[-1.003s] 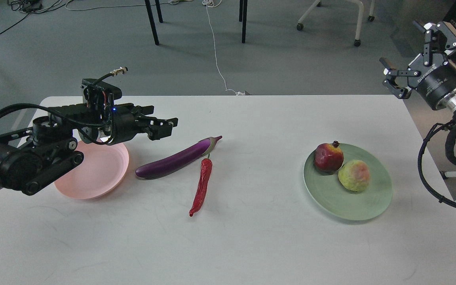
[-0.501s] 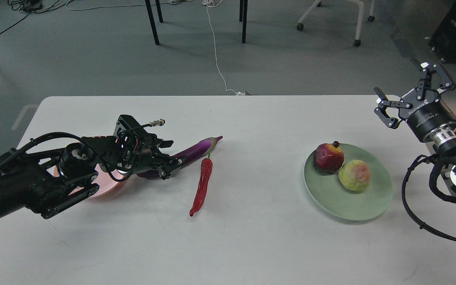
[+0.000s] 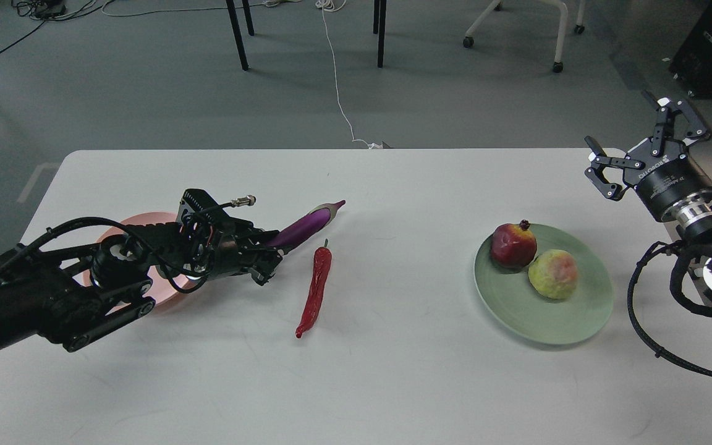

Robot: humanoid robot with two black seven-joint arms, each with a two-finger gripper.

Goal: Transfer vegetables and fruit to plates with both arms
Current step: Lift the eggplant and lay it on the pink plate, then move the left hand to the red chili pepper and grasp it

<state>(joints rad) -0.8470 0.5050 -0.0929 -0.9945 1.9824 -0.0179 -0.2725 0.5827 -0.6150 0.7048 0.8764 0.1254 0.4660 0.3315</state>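
Note:
My left gripper is shut on the purple eggplant, whose stem end tilts up to the right, just off the table; its lower end is hidden by the gripper. The pale pink plate lies behind and left of that gripper, mostly covered by my arm. The red chili pepper lies on the table right of the gripper. The pale green plate holds the dark red fruit and the yellow-green fruit. My right gripper is open and empty, raised past the table's right edge.
The white table ends near my right arm. Chair and table legs and a white cable stand on the grey floor behind. A black cabinet is at the far right.
My left gripper dropped to the eggplant, closed on it, and now lifts it and draws it left. My right arm lowered earlier and has held still since.

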